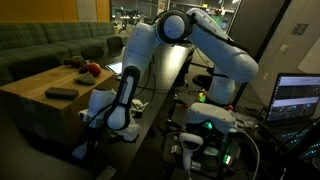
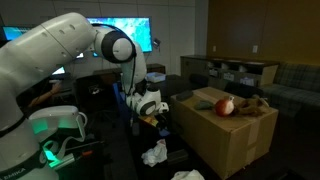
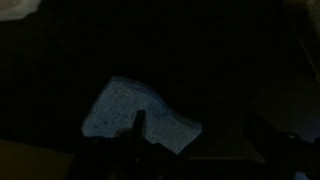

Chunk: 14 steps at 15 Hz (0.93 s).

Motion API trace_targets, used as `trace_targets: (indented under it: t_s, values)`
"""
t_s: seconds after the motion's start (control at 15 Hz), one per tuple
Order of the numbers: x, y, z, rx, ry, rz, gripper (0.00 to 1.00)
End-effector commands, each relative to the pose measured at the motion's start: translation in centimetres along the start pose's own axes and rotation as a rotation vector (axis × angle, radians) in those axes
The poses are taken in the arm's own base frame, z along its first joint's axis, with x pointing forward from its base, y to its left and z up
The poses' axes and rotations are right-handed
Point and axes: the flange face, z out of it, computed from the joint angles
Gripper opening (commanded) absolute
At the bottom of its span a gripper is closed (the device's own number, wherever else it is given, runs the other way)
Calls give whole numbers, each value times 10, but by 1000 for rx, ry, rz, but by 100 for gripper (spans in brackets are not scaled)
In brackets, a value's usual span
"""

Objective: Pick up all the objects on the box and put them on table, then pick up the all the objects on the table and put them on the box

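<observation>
Nearest the lens in an exterior view, the white arm point(image 2: 45, 55) fills the left side. It bends down into the gap beside the box point(image 2: 235, 140). In both exterior views a green sofa point(image 1: 45, 45) stands behind that box. The box is brown cardboard with a wide flat top, and it stands well clear of the robot's base. The black table point(image 1: 172, 72) runs under the arm's upper links, its top faintly shiny. A bright screen point(image 2: 125, 35) glows behind the arm.

A white crumpled cloth point(image 2: 153, 152) lies low down off the box's near corner, below the wrist. I cannot tell what it rests on. In the wrist view a blue sponge lies on a dark surface.

On the box top, the red toy point(image 1: 92, 68) sits by the far edge. A brownish thing point(image 2: 255, 103) just beside it is too dim to name. The dark remote point(image 1: 60, 93) lies flat near the opposite edge, well apart from both.

The gripper point(image 3: 205, 150) hangs low with its jaws spread wide. One of its fingers point(image 3: 138, 130) shows dark in front of the blue sponge, and nothing is pinched.
</observation>
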Motion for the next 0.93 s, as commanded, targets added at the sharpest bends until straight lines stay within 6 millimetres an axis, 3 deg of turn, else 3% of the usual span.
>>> trace_targets:
  t_s: [0.0,0.87]
  values:
    - [10,3,3,-41,46,13,100]
    - [20,28,24,-132,51,73,100]
